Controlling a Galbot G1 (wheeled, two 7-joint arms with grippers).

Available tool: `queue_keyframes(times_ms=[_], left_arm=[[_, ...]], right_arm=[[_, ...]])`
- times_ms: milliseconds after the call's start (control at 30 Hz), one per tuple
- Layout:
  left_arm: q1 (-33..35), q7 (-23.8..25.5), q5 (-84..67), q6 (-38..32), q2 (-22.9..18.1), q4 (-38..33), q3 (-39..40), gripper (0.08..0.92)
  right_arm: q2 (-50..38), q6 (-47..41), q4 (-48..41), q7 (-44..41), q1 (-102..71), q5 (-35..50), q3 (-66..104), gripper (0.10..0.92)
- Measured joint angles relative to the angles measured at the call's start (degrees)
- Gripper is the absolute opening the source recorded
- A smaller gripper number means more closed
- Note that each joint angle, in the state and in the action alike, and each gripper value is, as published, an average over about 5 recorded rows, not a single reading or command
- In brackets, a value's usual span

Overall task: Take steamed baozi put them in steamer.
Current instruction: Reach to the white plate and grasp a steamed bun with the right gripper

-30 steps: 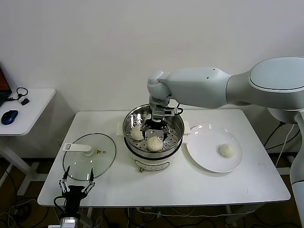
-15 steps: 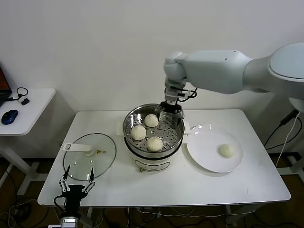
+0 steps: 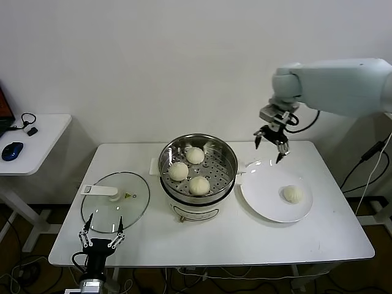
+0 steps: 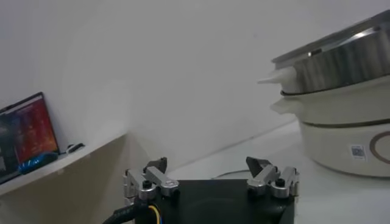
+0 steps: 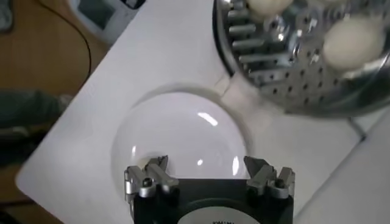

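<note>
Now three steamed baozi [image 3: 188, 169] sit inside the steamer [image 3: 228, 177] on its tray with holes. One more bun [image 3: 293, 194] lies alone on the white plate [image 3: 260, 190] beside it. Above the plate's far edge hangs the right gripper [image 3: 271, 143], spread wide and empty. Low by the table's front, near the glass lid [image 3: 130, 203], waits the left gripper [image 3: 101, 234], spread too

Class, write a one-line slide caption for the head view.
Three baozi sit in the steamer; the open right gripper hangs above the plate holding the last baozi.
</note>
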Motion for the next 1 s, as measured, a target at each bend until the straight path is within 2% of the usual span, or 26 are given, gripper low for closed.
queue_keyframes(times_ms=[267, 1000], left_arm=[[0.0, -0.2, 0.3, -0.3, 0.0, 0.5, 0.2, 0.823], [0.4, -1.1, 1.0, -0.7, 0.0, 1.6, -0.2, 0.823]], right_arm=[[-6.3, -5.5, -1.0, 0.9, -3.4, -0.1, -0.8, 0.823], [-13.9, -9.3, -8.6, 5.7, -23.9, -11.8, 14.5, 0.823]])
